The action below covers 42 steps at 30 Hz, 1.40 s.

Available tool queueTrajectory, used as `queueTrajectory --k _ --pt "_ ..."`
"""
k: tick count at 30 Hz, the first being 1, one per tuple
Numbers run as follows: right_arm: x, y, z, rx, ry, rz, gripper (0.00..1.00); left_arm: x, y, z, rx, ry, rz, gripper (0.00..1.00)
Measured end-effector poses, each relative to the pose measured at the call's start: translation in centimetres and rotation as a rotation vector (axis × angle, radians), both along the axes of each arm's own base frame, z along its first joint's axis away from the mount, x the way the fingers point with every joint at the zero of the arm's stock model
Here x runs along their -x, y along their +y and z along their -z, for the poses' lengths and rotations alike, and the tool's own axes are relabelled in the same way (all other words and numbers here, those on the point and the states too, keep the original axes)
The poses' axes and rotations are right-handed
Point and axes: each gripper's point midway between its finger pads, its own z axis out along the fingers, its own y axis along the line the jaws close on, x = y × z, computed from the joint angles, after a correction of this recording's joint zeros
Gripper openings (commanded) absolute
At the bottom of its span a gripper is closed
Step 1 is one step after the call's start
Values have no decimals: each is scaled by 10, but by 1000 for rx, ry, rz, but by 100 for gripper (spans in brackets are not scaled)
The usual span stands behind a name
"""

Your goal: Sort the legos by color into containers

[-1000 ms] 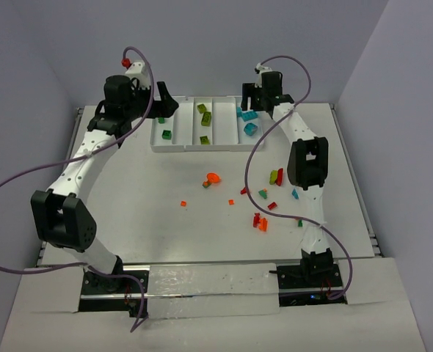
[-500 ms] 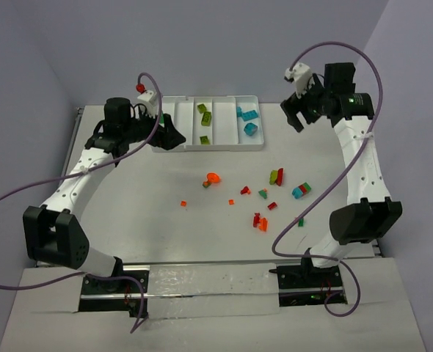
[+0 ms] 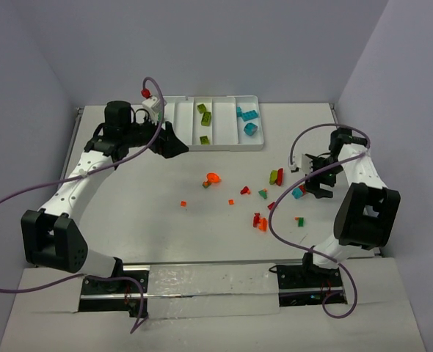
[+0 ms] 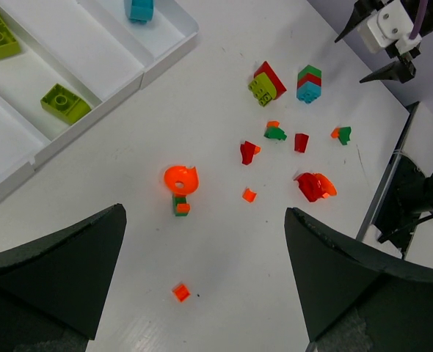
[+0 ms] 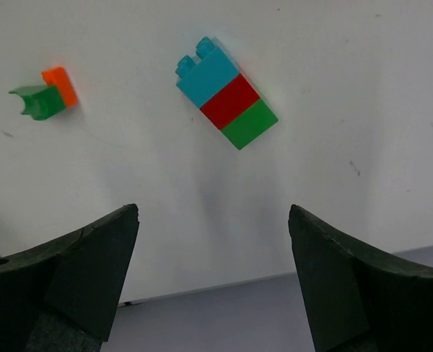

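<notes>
Rt claw (image 5: 213, 220) now over stack (image 5: 227, 93) (agape)

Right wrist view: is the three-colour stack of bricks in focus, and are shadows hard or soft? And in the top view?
Right wrist view: the teal-red-green stack is sharp, its shadow on the table faint and soft; the dark end effector fingers at the bottom look slightly blurred. Top external view: even light, only soft shadows.
</notes>
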Motion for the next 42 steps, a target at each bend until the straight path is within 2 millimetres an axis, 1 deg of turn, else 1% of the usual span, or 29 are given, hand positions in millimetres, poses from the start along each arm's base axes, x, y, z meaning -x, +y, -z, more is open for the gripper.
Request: queueTrajectory --k 3,7,9,13,15,21,24,30,36,42 --pt "-5 -1 10 24 -36 -106 94 2 -1 3 -8 4 8 99" --pt "-16 1 17 50 -87 -214 94 4 -1 7 -17 13 14 99" --pt "-20 4 21 57 -107 -261 93 5 -1 8 -18 14 16 99" --pt "-29 14 30 48 -119 -319 86 3 -2 12 -20 25 16 99" --pt "-32 18 35 38 -117 -333 81 2 -2 15 -23 33 17 99" --pt "-36 30 43 22 -115 -365 77 2 -2 24 -34 61 19 99" --pt "-36 36 47 16 -107 -383 73 3 -2 26 -38 64 21 99" --pt "-35 46 56 8 -83 -415 71 3 -1 29 -47 67 26 99" --pt "-32 47 64 6 -49 -412 69 4 -1 34 -54 85 27 99" --pt "-30 47 66 4 -36 -385 69 4 -1 35 -54 87 28 99"
